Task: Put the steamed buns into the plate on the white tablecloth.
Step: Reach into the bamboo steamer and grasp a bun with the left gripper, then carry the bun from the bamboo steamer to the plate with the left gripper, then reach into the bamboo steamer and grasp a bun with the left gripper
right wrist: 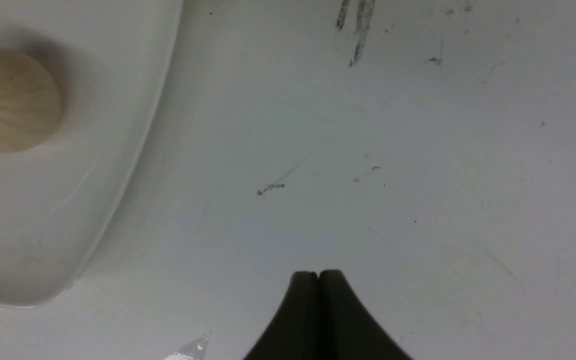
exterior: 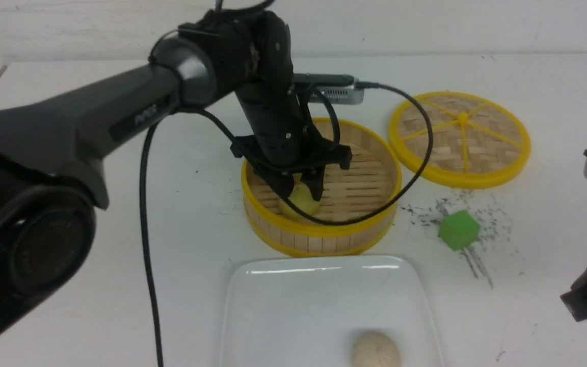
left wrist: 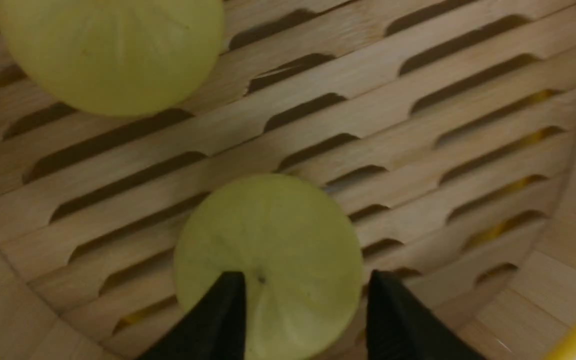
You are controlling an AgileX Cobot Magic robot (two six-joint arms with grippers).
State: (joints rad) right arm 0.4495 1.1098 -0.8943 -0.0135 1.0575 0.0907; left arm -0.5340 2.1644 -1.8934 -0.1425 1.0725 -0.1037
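Front overview, wrist close-ups; shared plate point(exterior: 298, 316)

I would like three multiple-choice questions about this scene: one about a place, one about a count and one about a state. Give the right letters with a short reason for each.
1. Where does the beige bun lie?
A. in the steamer
B. on the plate
C. on the tablecloth

2. How many buns are in the steamer?
A. one
B. two
C. three

3. In what state is the right end effector?
A. open
B. shut on a bun
C. shut and empty

Answers:
1 B: the bun rests inside the plate's rim.
2 B: the left wrist view shows two yellow-green buns on the slats.
3 C: its fingers meet above the tablecloth with nothing between them.
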